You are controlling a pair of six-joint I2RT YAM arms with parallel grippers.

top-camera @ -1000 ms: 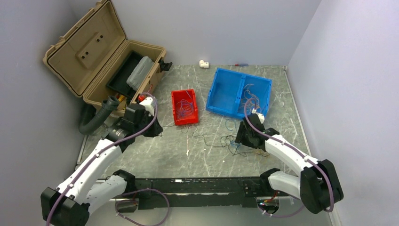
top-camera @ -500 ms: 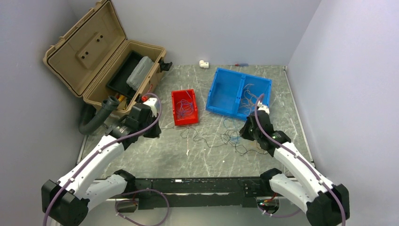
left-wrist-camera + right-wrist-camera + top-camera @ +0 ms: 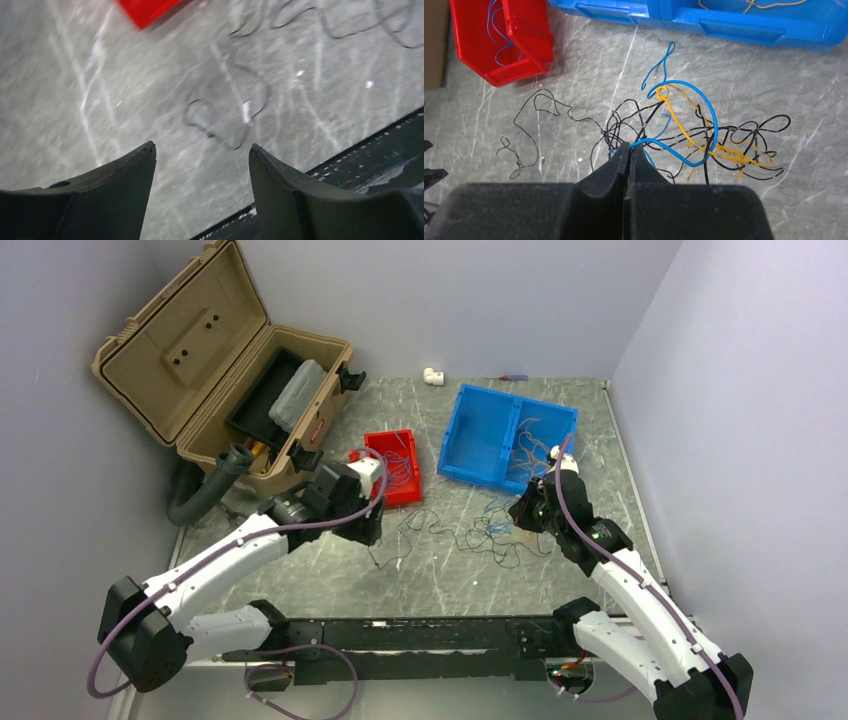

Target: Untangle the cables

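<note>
The cables (image 3: pixel 492 536) lie in a loose tangle of black, blue and yellow-orange wires (image 3: pixel 709 135) on the marble table top, in front of the blue bin. My right gripper (image 3: pixel 522 516) is shut on a blue cable (image 3: pixel 684 87), which leaves the fingertips (image 3: pixel 629 146) and arcs up over the tangle. A single black cable (image 3: pixel 531 125) trails off to the left. My left gripper (image 3: pixel 202 146) is open over bare table, nothing between its fingers; a black cable loop (image 3: pixel 227 117) lies just beyond them. In the top view the left gripper (image 3: pixel 366 526) sits below the red bin.
A red bin (image 3: pixel 410 480) holds blue wires. The two-part blue bin (image 3: pixel 452 445) holds a few wires. An open tan toolbox (image 3: pixel 200 350) and a grey pipe (image 3: pixel 205 490) stand at the back left. A white fitting (image 3: pixel 432 375) lies by the back wall.
My left gripper has moved a little to the right and opened. My right gripper closed on the blue cable and drew back toward the blue bin, shifting the tangle.
</note>
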